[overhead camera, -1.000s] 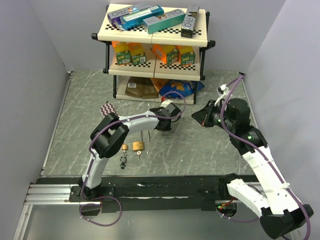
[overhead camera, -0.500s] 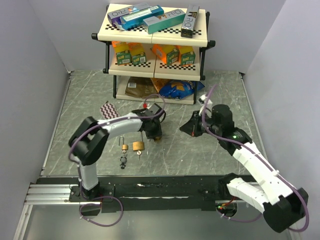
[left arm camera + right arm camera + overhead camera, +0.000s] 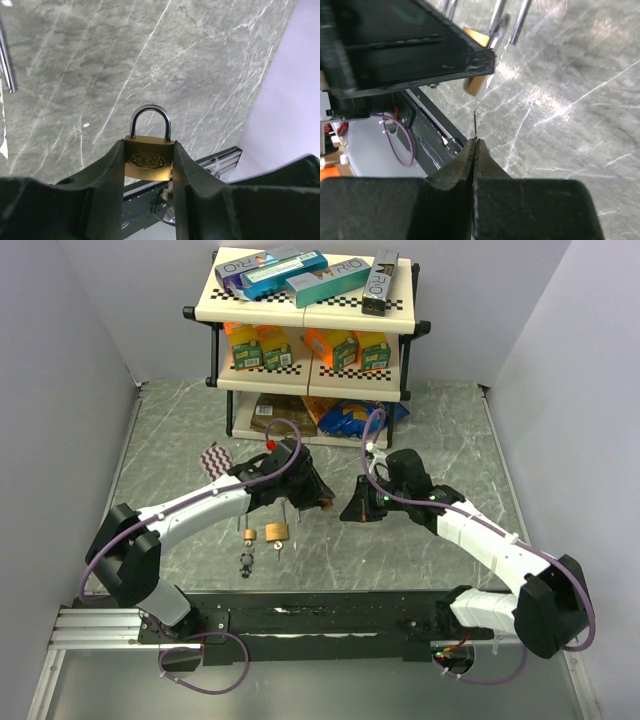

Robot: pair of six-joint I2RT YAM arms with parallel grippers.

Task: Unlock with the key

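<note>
Both claws have drawn together since a second ago: the right gripper [image 3: 358, 511] has swung left and now sits just beside the left gripper [image 3: 316, 502], whose arm has lifted the padlock well above the table. The left claw pinches the brass padlock [image 3: 148, 159] by its body, shackle pointing away from the claw. The right jaws are pressed together on the thin key [image 3: 475, 123], which juts beyond their tips toward the padlock. Two spare padlocks [image 3: 277, 532] lie on the table [image 3: 160, 455] near the left claw

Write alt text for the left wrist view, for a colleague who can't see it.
A brass padlock is clamped between the two dark fingers of the left gripper, its silver shackle pointing up in the frame and apparently closed. Behind it lies the grey marbled table, with a pale wall at the right.
</note>
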